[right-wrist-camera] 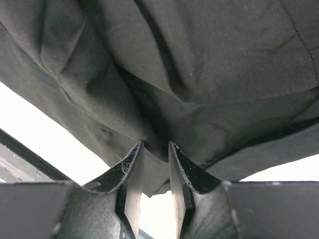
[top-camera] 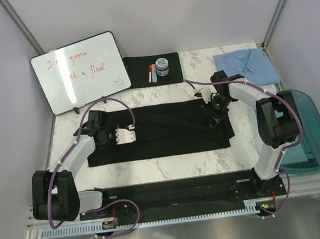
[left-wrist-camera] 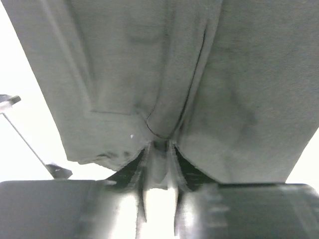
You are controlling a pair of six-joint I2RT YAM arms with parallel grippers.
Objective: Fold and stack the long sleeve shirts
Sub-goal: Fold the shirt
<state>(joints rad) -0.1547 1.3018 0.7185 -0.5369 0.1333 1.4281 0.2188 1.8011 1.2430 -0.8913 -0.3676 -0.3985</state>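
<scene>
whiteboard (top-camera: 80, 73), red handwriting, "gonna" and "a flood" legible

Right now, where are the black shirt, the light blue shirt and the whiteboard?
black shirt (top-camera: 167, 131): top external view, middle of its spread cloth.
light blue shirt (top-camera: 247, 68): top external view, body below the collar.
whiteboard (top-camera: 87, 85): top external view, white area under the writing.

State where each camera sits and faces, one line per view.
Top external: above and behind the bases, looking down at the table; both arms show, left gripper and right gripper on the black shirt.
Left wrist: on the left arm, facing along its fingers into the shirt.
Right wrist: on the right arm, likewise, fingers pinching the shirt.
Shared: all three see the black shirt.
</scene>
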